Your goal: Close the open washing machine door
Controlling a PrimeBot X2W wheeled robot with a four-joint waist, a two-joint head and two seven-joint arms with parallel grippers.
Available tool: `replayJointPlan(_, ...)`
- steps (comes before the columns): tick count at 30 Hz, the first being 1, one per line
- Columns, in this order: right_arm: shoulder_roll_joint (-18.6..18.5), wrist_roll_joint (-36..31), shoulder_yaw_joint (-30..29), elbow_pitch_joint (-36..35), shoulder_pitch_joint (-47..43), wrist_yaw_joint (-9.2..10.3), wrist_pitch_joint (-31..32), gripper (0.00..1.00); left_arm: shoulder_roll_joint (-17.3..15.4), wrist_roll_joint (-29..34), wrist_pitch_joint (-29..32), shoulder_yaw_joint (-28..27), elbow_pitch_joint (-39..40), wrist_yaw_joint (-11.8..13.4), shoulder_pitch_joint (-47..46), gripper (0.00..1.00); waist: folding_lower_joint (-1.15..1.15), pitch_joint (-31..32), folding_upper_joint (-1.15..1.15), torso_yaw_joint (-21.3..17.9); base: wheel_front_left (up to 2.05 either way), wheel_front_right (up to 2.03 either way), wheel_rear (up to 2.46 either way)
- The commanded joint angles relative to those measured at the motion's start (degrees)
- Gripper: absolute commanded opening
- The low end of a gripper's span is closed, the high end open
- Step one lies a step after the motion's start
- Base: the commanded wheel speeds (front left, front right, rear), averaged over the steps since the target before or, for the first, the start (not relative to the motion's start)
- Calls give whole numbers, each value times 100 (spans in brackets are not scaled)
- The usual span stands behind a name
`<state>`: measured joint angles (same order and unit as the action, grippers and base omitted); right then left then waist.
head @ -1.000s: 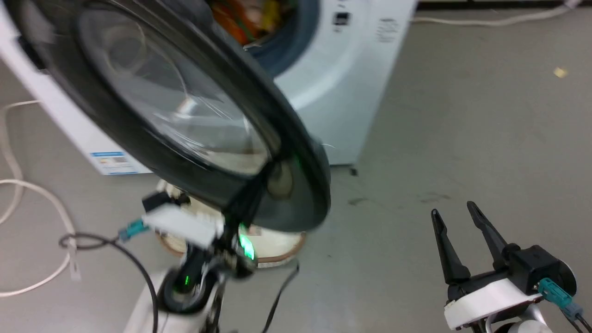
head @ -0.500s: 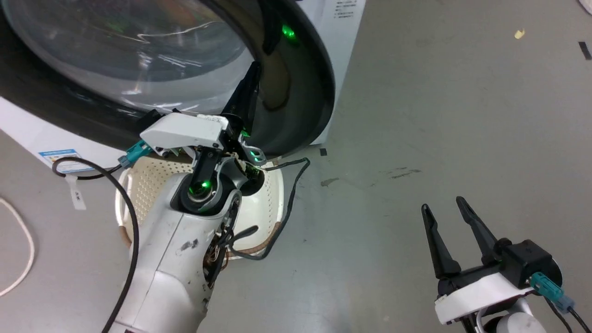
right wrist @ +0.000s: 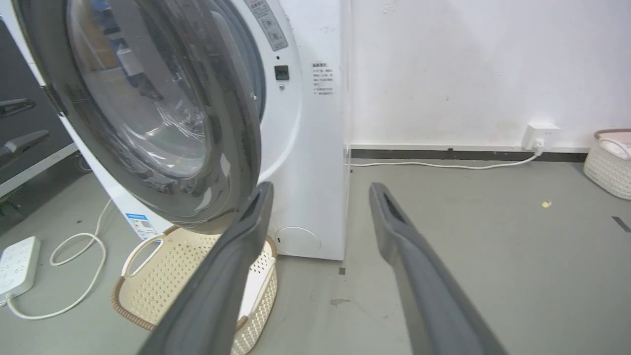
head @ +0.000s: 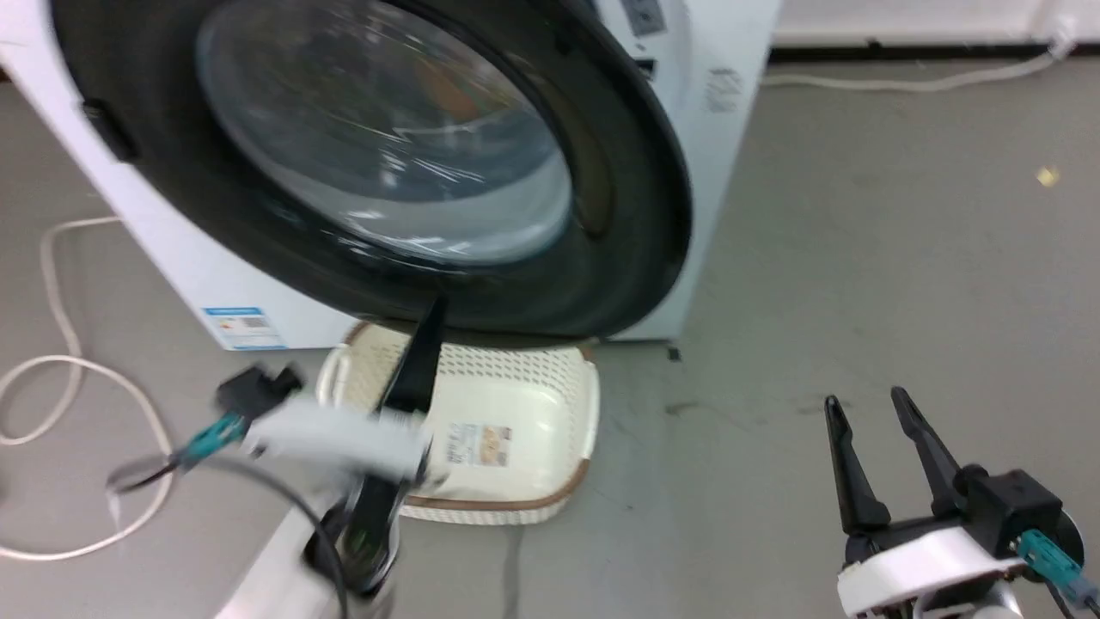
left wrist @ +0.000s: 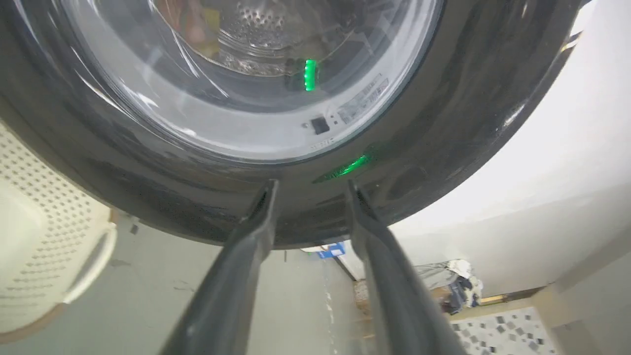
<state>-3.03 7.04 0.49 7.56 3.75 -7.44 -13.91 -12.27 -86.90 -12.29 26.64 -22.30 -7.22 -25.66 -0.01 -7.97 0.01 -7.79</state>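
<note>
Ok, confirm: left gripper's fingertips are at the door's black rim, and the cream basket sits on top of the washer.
Not on top: the head view shows the cream basket on the floor below the washing machine door. The left gripper part is right.

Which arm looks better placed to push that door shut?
Left: the left pincer is at the black rim of the door; the right pincer hangs over the floor, well away.

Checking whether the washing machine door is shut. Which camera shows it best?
Right wrist view: the washing machine door is side-on, ajar from the white washer. Head view shows its front, blurred; left wrist view, its lower rim and glass close up.
</note>
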Motion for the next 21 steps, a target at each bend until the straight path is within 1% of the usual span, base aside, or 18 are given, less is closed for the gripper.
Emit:
replayJointPlan(1, 15, -16, -9, -52, -84, -5, 5, 100, -205, 322, -101, 49, 74, -25, 163, 100, 1, 281, -1, 304, 0, 0, 0)
replayJointPlan(2, 15, 9, 1, -91, -133, -5, 11, 100, -455, 875, -196, 129, 126, -25, 306, 100, 1, 337, -1, 385, 0, 0, 0)
replayJointPlan(3, 15, 39, 34, -126, -184, -5, 22, 100, -636, 1396, -245, 129, 143, -22, 452, 100, 1, 391, -1, 468, 0, 0, 0)
replayJointPlan(4, 15, 38, 59, -164, -234, -5, 33, 100, -685, 1799, -260, -93, 209, 3, 593, 100, 1, 436, -1, 555, 0, 0, 0)
replayJointPlan(6, 15, 28, 71, -232, -324, -5, 52, 100, -551, 2519, -266, -831, 500, 46, 948, 100, 1, 519, -1, 707, 0, 0, 0)
replayJointPlan(8, 15, 21, 61, -297, -399, -5, 72, 100, -313, 3185, -268, -1478, 839, 65, 1337, 100, 1, 578, -1, 850, 0, 0, 0)
replayJointPlan(9, 15, 21, 63, -325, -427, -5, 84, 100, -208, 3542, -268, -1699, 1008, 66, 1515, 100, 1, 605, -1, 911, 0, 0, 0)
replayJointPlan(11, 15, 24, 95, -368, -474, -5, 120, 100, -61, 4334, -269, -1968, 1347, 84, 1829, 100, 1, 649, -1, 1019, 0, 0, 0)
replayJointPlan(14, 15, -9, 167, -437, -504, -5, 169, 100, -4, 5634, -270, -2108, 1796, 126, 2172, 100, 1, 678, -1, 1138, 0, 0, 0)
replayJointPlan(16, 15, -11, 163, -477, -517, -5, 194, 100, 65, 6297, -270, -2123, 2033, 141, 2338, 100, 1, 680, -1, 1203, 0, 0, 0)
replayJointPlan(19, 15, -18, 179, -516, -524, -5, 236, 100, 98, 7136, -270, -1934, 2192, 142, 2562, 100, 1, 658, -1, 1272, 0, 0, 0)
replayJointPlan(21, 15, -41, 194, -527, -522, -5, 275, 100, 182, 7426, -270, -1853, 2222, 152, 2632, 100, 1, 606, -1, 1319, 0, 0, 0)
